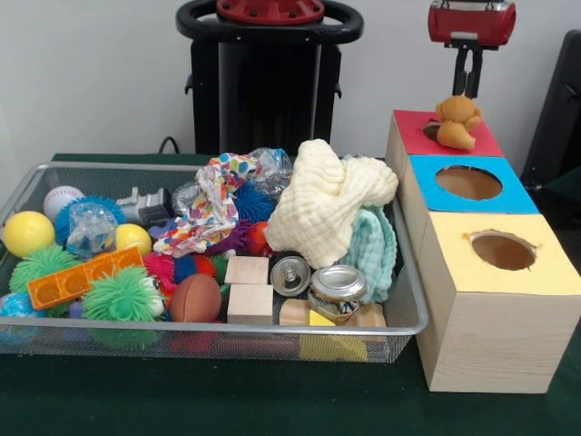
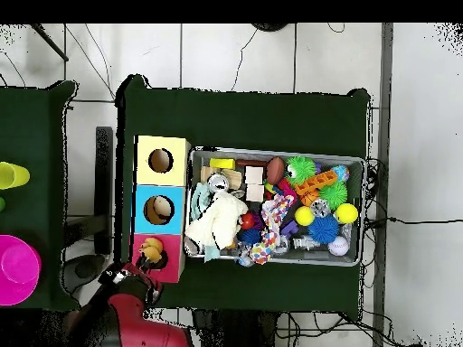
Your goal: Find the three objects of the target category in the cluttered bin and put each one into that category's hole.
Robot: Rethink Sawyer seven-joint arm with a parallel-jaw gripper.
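Now an orange-tan figure is seen resting at the red hole.
Just above it, the gripper is hung with jaws together, clamped on the figure.

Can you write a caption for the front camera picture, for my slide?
Orange-tan toy animal sits at the red hole, gripper just above, beside the cluttered wire bin.

An orange-tan toy animal sits on the red-topped box, beside blue and yellow tops.
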